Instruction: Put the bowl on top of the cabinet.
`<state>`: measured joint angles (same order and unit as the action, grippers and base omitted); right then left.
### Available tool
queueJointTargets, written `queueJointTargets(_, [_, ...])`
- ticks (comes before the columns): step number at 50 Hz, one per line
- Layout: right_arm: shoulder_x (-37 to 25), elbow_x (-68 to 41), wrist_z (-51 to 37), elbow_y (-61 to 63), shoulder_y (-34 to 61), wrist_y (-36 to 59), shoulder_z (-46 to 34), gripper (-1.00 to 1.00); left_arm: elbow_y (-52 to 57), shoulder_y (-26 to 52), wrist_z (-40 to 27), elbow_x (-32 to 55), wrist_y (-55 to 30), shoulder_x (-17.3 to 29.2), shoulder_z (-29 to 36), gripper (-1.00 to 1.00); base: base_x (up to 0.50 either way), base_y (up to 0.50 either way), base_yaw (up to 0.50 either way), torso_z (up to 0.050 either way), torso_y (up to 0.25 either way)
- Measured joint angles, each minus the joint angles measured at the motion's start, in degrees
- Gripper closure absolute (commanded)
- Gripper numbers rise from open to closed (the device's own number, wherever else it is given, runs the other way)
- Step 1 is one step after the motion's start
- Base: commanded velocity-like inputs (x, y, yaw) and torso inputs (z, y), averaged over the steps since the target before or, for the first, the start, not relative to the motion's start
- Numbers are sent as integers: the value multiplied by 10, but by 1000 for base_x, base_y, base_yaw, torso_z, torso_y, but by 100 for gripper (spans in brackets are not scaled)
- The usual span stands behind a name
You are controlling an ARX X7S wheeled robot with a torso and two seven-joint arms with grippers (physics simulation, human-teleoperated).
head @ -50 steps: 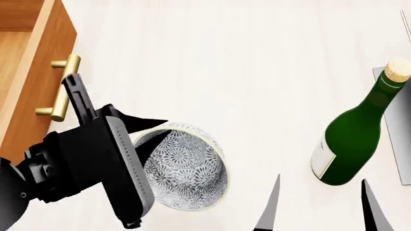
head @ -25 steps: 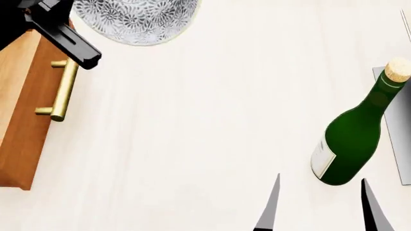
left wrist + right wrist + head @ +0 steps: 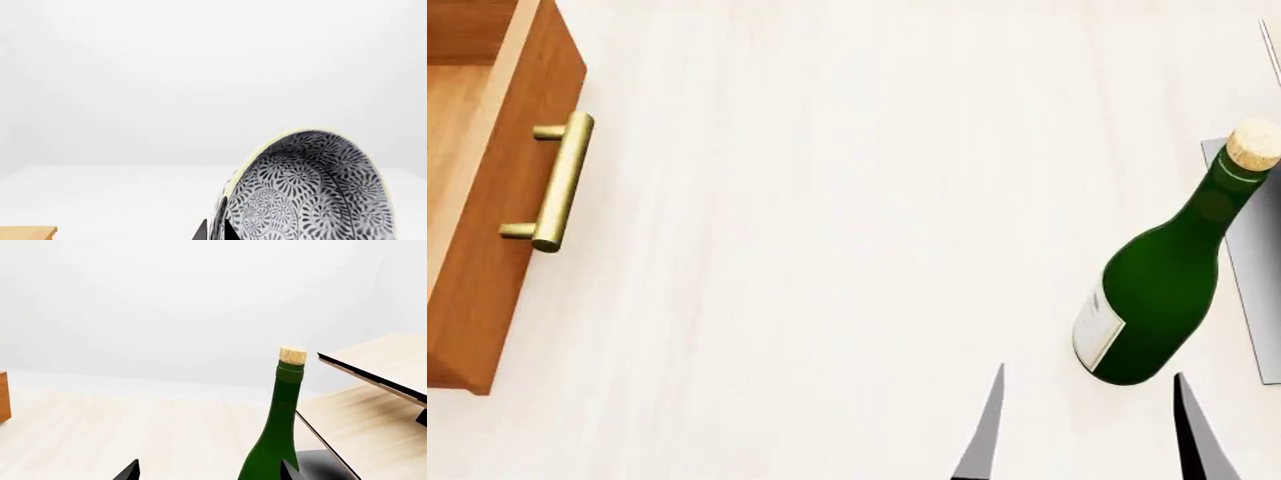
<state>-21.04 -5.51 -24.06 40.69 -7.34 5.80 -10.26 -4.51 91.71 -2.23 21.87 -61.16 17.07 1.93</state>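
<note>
Bowl (image 3: 310, 192) visible only in left wrist view, tilted, lower part cut off, pinched at its rim by left gripper (image 3: 217, 227). Cabinet (image 3: 487, 200) partly cropped. Right gripper (image 3: 1088, 430) spread beside green bottle (image 3: 1168, 290).

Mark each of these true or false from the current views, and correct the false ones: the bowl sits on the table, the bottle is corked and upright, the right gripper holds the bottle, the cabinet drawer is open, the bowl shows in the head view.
1. The bowl sits on the table. False: it is lifted in the left wrist view, tilted so its patterned inside shows.
2. The green bottle is upright with a cork in it. True.
3. The right gripper holds the bottle. False: its fingers are apart and empty, near the bottle.
4. The cabinet has a drawer pulled out. True.
5. The bowl shows in the head view. False: only the left wrist view shows it.
</note>
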Motion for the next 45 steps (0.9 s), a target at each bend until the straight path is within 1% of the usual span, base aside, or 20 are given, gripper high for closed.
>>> queueJointTargets(2, [0,0,0,0,0,0,-1,-100,-25,9,-8,-8,10,1,-6,100,0,0,0,0,84])
queueJointTargets(10, [-1,1,-1,-2,1,-1,-3,-100,-109,42,-35,-31,39,7,-31,100,0,0,0,-6,250])
queueJointTargets(24, [-4,-2,-3,0,2,1,-3,-100,-210,91,-72,-53,73,30,-71,100,0,0,0,-7,250])
queueJointTargets(40, [-7,-6,-6,3,1,2,-2,-100,-262,117,-94,-66,90,64,-98,100,0,0,0,-7,246])
queueJointTargets(45, [-8,-5,-6,2,1,2,-3,-100,-250,108,-96,-70,90,78,-102,100,0,0,0,0,0])
